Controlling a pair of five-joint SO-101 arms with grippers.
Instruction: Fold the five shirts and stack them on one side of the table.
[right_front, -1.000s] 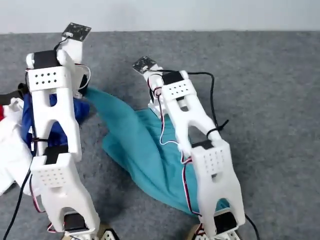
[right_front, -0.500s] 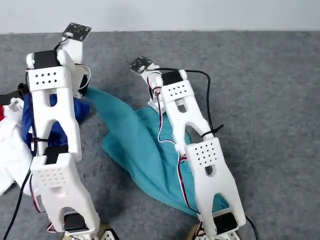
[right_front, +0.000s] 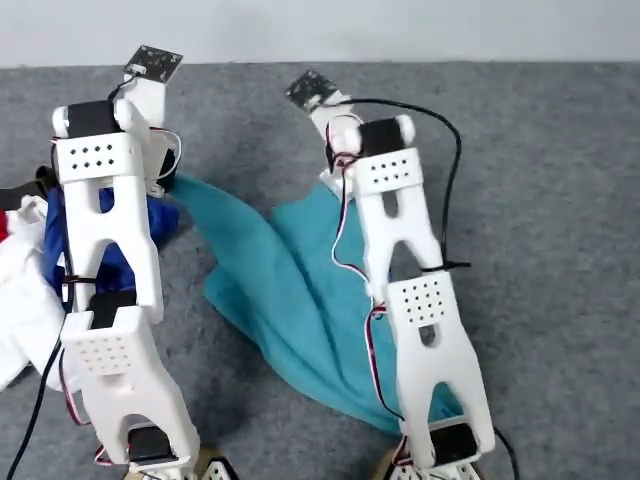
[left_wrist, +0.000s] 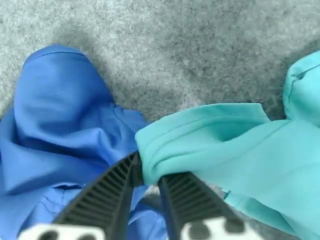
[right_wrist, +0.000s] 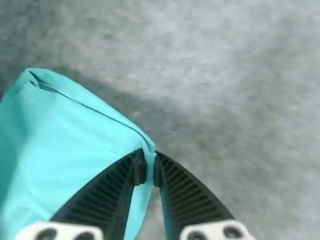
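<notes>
teal shirt (right_front: 270, 280) is sprawled across the middle of the grey table (right_front: 540, 200) between the arms, left gripper (left_wrist: 148, 175) clamped on its edge just beside the blue shirt (left_wrist: 60, 125), right gripper (right_wrist: 146, 169) pinching its far corner

The right half of the table (right_front: 560, 220) is bare surface from the right arm (right_front: 425, 330) out to the edge (the widest open stretch), and a bare strip runs along the far side beyond both arms. The teal shirt (right_front: 270, 280) lies spread across the middle, pinched by the left gripper (left_wrist: 147, 170) and the right gripper (right_wrist: 146, 165), barring the gap between the arms, while the blue shirt (right_front: 165, 215) and white shirt (right_front: 20, 290) crowd the left edge under the left arm (right_front: 100, 230).
</notes>
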